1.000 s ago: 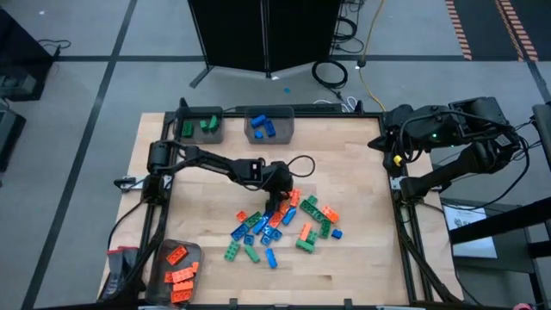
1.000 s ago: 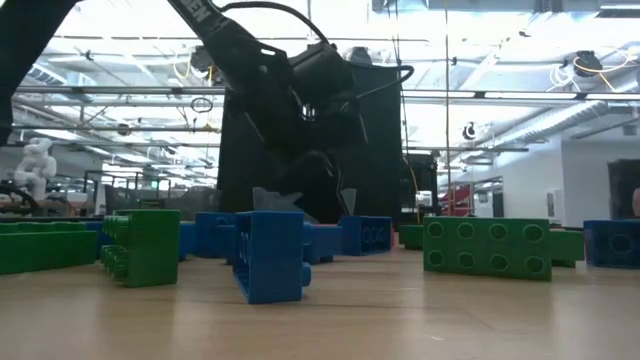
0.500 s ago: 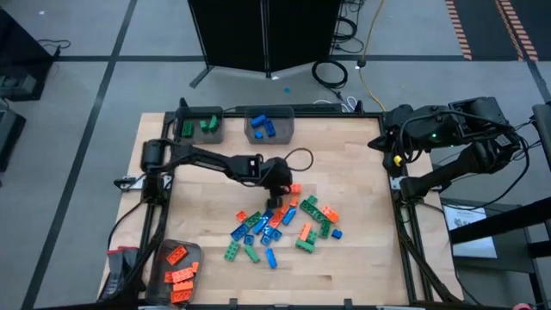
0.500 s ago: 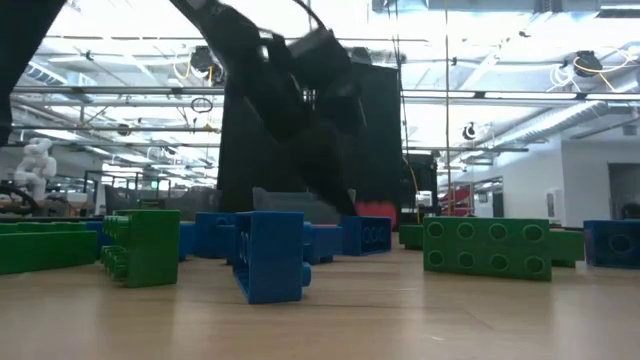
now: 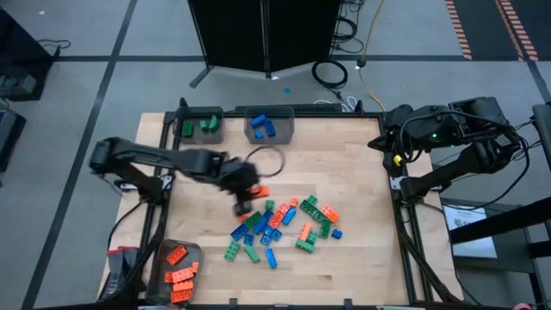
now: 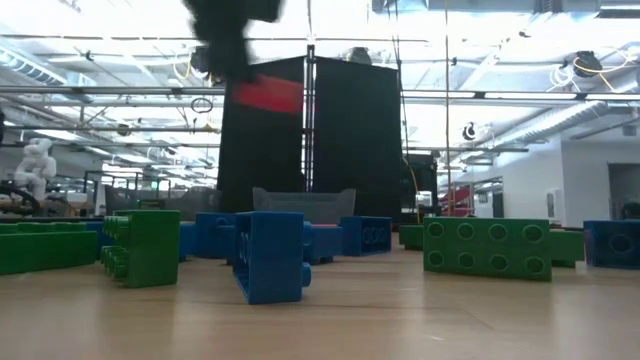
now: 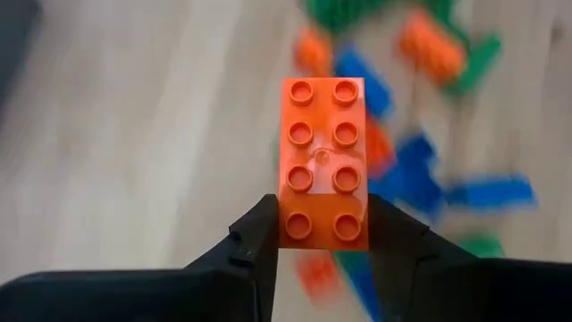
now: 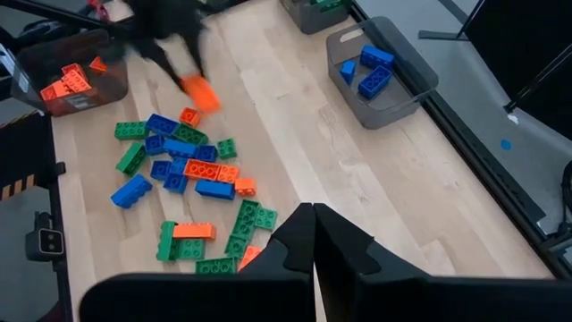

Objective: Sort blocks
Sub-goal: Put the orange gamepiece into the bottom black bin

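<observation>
Left gripper (image 7: 322, 240) raised above the table (image 5: 362, 189), just left of the block pile (image 5: 280, 226), fingers clamped on the short end of an orange block (image 7: 323, 161), a two-by-four with studs facing the wrist camera. Pile of orange, green and blue blocks lies mid-table; green bin (image 5: 200, 127) and blue bin (image 5: 269, 126) at the far edge, orange bin (image 5: 178, 269) at the near left corner. Right gripper (image 8: 313, 234) parked off the right edge, fingers closed together, empty.

L gripper (image 7: 322, 228) clamped, R gripper (image 8: 313, 224) closed
</observation>
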